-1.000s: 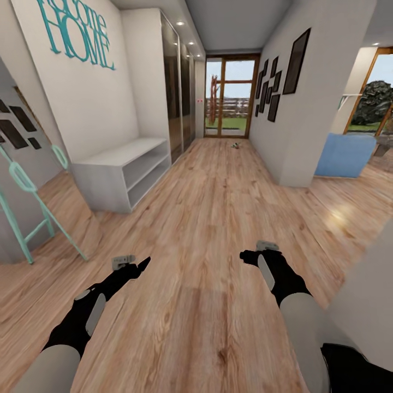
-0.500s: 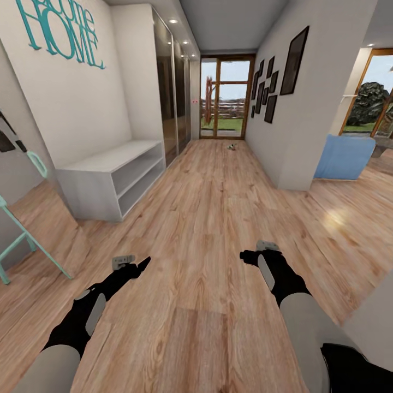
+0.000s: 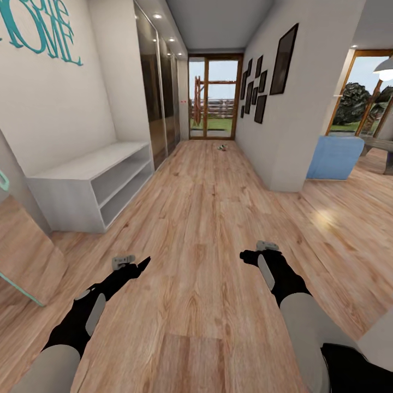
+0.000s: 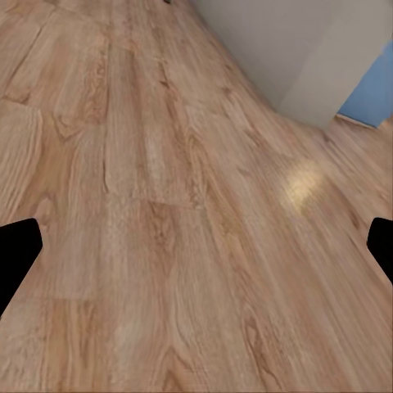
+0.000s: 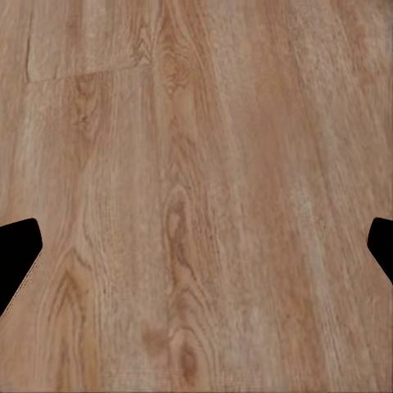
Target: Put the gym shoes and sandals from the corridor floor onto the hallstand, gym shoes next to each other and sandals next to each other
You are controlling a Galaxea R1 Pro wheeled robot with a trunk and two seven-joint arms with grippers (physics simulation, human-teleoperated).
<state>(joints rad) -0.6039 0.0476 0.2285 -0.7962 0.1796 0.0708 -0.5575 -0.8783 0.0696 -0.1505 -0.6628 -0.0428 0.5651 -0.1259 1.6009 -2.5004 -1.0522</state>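
My left gripper (image 3: 143,264) and right gripper (image 3: 246,255) hang low over the wood-plank corridor floor (image 3: 207,229), each with its fingers spread wide and nothing between them; in each wrist view the black fingertips (image 4: 18,254) sit at opposite edges over bare planks. Further on, a long low white two-tier bench (image 3: 87,183) stands against the wall on my left, with dark mirrored wardrobe doors (image 3: 155,93) beyond it. Far down the corridor, near the glass door (image 3: 212,98), a small shoe-like object (image 3: 222,147) lies on the floor, too small to identify.
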